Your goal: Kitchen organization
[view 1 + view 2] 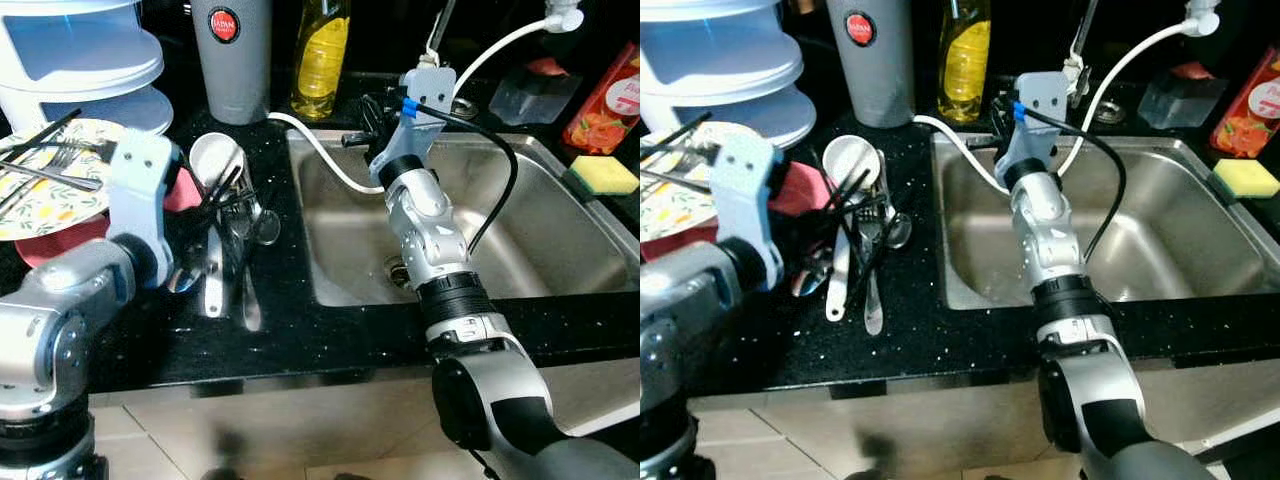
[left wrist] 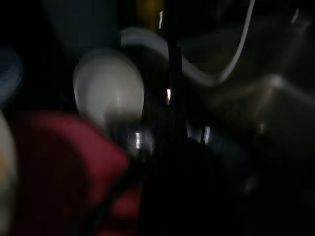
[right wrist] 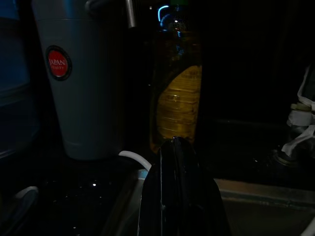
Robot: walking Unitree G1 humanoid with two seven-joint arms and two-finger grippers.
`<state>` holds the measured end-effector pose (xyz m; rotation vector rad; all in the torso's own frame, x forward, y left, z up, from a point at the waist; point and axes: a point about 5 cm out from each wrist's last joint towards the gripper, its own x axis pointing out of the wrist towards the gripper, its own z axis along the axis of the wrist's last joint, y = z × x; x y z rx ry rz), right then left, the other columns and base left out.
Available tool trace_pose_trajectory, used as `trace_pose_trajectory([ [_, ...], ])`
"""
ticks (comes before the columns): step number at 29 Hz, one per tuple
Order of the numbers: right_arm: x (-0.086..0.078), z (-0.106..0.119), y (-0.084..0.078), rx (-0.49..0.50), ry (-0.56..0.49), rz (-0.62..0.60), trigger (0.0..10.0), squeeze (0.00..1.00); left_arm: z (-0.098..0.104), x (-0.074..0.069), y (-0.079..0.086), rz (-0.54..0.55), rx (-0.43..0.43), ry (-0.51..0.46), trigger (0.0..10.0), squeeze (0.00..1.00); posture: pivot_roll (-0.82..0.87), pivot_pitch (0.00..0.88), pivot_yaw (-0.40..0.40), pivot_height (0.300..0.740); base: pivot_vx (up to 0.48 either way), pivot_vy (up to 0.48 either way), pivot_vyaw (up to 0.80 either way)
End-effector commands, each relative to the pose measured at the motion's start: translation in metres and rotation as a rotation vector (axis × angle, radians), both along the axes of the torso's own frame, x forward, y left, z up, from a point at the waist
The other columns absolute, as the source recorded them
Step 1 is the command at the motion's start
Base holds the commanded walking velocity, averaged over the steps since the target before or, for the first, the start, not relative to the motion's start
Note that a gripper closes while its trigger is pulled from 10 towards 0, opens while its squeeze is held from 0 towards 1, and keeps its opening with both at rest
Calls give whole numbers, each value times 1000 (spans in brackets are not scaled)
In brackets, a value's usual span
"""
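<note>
now the left gripper (image 1: pixel 225 195) reaches into the cutlery (image 1: pixel 232 262) on the counter (image 1: pixel 300 340), its fingers together, just beside a white cup (image 1: pixel 214 156). the right gripper (image 1: pixel 365 135) hovers over the sink (image 1: pixel 540 250) edge, fingers together, pointing at the yellow bottle (image 1: pixel 321 55).

Steel sink (image 1: pixel 560 262) set in black counter (image 1: pixel 300 340), white hose (image 1: pixel 330 160) draped over its rim, yellow sponge (image 1: pixel 604 175) at far corner, red packet (image 1: pixel 606 105) behind, pale cabinet fronts (image 1: pixel 300 420) below
</note>
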<state>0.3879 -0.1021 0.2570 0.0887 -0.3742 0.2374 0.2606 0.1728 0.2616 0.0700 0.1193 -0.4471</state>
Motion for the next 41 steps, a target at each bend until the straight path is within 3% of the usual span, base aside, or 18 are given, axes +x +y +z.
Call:
trace_pose_trajectory([
  [1,0,1,-3,-2,-3,-12,10000,0,13,-3,-4,-23,-16,-85,10000,0,263,0,-69,740,0,0,0],
  [7,1,1,-4,-2,-4,-15,10000,0,27,1,-10,-38,-25,-137,10000,0,255,0,-69,740,0,0,0],
  [10,1,2,-5,-2,-5,-15,10000,0,29,7,-16,-53,-47,-131,10000,0,255,0,-73,740,0,0,0],
  [13,2,4,-7,7,-5,-20,10000,0,26,23,-30,-84,-95,-83,10000,0,248,0,-72,740,0,0,0],
  [16,7,7,-24,112,31,-38,10000,0,19,34,-51,-155,-94,-36,10000,0,239,0,-70,740,0,0,0],
  [17,7,7,-24,112,31,-38,10000,0,19,34,-51,-155,-94,-36,10000,0,239,0,-70,740,0,0,0],
  [19,10,9,-48,142,44,-110,10000,0,12,42,-67,-206,-60,5,10000,0,227,0,-61,740,0,0,0],
  [22,11,11,-61,117,45,-171,10000,0,9,46,-75,-227,-47,25,10000,0,227,0,-61,740,0,0,0],
  [26,13,7,-92,-87,102,-337,10000,0,9,61,-96,-279,-22,50,10000,0,209,0,-48,740,0,0,0],
  [30,14,5,-99,-198,147,-276,10000,0,4,80,-116,-312,-4,101,10000,0,192,0,-41,740,0,0,0],
  [34,14,5,-100,-237,160,-232,10000,0,-5,92,-126,-339,13,138,10000,0,173,0,-34,740,0,0,0],
  [36,14,6,-104,-251,180,-207,10000,0,-18,101,-136,-373,61,180,10000,0,156,0,-27,740,0,0,0],
  [41,14,11,-106,-197,169,-192,10000,0,-32,106,-140,-376,108,214,10000,0,149,0,-21,740,0,0,0],
])
